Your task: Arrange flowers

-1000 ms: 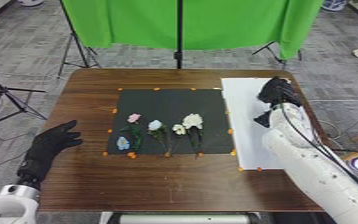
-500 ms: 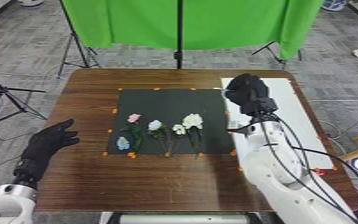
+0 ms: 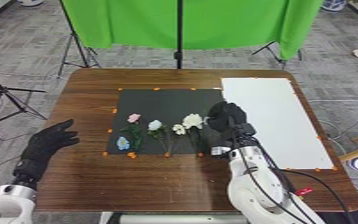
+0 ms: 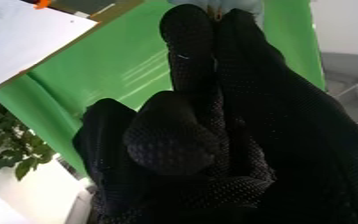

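The right hand (image 3: pixel 228 116) pinches a pale flower (image 4: pixel 247 4) by the mat's (image 3: pixel 162 104) right edge: placing, I judge; next, lower it gently and release.

A green backdrop (image 3: pixel 131 25) hangs beyond the brown wooden table (image 3: pixel 140 185). Left of it, a black tripod (image 3: pixel 5 89) stands on grey carpet (image 3: pixel 33 70).

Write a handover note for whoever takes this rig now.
Left hand: open, at the table's left side.
Right hand: by the mat's right edge, beside the large white flower; grip unclear.
Flowers: pink, blue, pale, small white and large white, all on the black mat.
Done: no finished arrangement.
Left: arranging them, perhaps on the black mat.
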Robot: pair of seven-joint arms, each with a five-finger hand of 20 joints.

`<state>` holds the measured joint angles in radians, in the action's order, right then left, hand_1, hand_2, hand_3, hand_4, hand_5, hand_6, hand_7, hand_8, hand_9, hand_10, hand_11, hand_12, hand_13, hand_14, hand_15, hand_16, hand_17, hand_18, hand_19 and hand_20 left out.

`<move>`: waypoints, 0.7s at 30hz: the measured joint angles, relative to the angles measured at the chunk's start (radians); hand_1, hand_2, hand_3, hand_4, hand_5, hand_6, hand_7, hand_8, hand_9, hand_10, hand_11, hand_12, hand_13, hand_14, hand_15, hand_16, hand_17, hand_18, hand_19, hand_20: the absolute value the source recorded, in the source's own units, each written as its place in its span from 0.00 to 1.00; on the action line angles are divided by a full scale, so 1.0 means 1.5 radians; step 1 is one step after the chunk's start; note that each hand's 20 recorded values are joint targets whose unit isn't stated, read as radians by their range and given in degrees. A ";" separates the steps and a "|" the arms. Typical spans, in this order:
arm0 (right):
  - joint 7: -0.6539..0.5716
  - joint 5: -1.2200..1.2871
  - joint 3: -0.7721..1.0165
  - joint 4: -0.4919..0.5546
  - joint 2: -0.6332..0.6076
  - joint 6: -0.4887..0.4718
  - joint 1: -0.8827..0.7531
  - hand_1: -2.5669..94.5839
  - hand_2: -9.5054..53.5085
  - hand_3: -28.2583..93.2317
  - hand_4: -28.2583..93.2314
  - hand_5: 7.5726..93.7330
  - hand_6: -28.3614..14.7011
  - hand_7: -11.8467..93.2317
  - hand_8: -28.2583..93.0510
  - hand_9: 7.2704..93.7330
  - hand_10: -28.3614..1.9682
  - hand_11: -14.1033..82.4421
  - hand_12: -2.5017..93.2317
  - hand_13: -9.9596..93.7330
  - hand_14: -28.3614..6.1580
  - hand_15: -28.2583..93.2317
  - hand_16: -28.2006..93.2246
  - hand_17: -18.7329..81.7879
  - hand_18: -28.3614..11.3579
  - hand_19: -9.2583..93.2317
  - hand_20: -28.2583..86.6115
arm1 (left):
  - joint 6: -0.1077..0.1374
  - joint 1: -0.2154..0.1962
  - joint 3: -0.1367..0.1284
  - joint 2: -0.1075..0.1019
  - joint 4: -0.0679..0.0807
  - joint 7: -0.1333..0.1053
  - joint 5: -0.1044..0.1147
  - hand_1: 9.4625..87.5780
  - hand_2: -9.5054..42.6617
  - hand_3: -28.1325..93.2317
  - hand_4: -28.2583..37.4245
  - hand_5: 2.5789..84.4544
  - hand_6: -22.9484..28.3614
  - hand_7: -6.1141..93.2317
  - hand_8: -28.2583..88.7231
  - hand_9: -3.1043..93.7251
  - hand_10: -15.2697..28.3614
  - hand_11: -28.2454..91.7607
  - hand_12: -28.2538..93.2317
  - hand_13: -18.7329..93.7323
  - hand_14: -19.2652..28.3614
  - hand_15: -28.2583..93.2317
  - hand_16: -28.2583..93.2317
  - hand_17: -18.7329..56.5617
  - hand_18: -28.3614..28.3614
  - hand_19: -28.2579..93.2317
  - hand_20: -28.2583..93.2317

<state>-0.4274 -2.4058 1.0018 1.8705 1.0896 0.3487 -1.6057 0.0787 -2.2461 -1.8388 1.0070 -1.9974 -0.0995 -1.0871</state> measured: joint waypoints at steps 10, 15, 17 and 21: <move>0.001 -0.006 0.015 0.002 -0.004 -0.025 -0.007 0.61 0.00 0.72 0.10 0.76 0.65 0.33 0.29 0.86 0.63 0.24 0.47 0.90 0.73 0.78 0.53 0.77 0.33 1.00 0.74 | -0.002 -0.001 -0.002 0.001 0.000 0.002 -0.001 0.22 0.37 0.74 0.00 0.47 0.55 0.18 0.18 0.50 0.67 0.42 0.33 0.53 0.82 0.45 0.22 0.35 0.77 0.40 0.41; 0.000 0.001 0.021 0.007 -0.010 -0.045 -0.015 0.59 0.00 0.71 0.10 0.75 0.64 0.32 0.29 0.85 0.62 0.25 0.45 0.90 0.72 0.78 0.53 0.77 0.33 1.00 0.74 | -0.005 -0.001 -0.004 0.002 -0.001 0.006 -0.001 0.22 0.37 0.74 0.00 0.47 0.55 0.18 0.19 0.50 0.67 0.42 0.33 0.52 0.82 0.45 0.23 0.35 0.77 0.40 0.41; 0.000 0.004 0.022 0.009 -0.012 -0.051 -0.017 0.59 0.00 0.71 0.10 0.75 0.64 0.32 0.29 0.85 0.61 0.26 0.44 0.90 0.72 0.78 0.53 0.77 0.33 1.00 0.74 | -0.006 -0.001 -0.004 0.002 -0.001 0.008 -0.001 0.22 0.38 0.75 0.00 0.47 0.55 0.18 0.18 0.50 0.67 0.42 0.33 0.52 0.82 0.45 0.23 0.35 0.77 0.40 0.41; 0.001 0.010 0.022 0.014 -0.016 -0.066 -0.020 0.54 0.00 0.73 0.10 0.72 0.64 0.32 0.28 0.80 0.56 0.33 0.36 0.90 0.71 0.78 0.53 0.76 0.32 1.00 0.73 | -0.011 -0.001 -0.004 0.002 -0.001 0.010 -0.002 0.22 0.38 0.75 0.00 0.47 0.54 0.18 0.18 0.50 0.67 0.42 0.33 0.52 0.82 0.45 0.23 0.34 0.77 0.40 0.41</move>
<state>-0.4263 -2.3911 1.0340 1.8909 1.0649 0.2502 -1.6360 0.0629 -2.2482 -1.8450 1.0093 -1.9988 -0.0848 -1.0896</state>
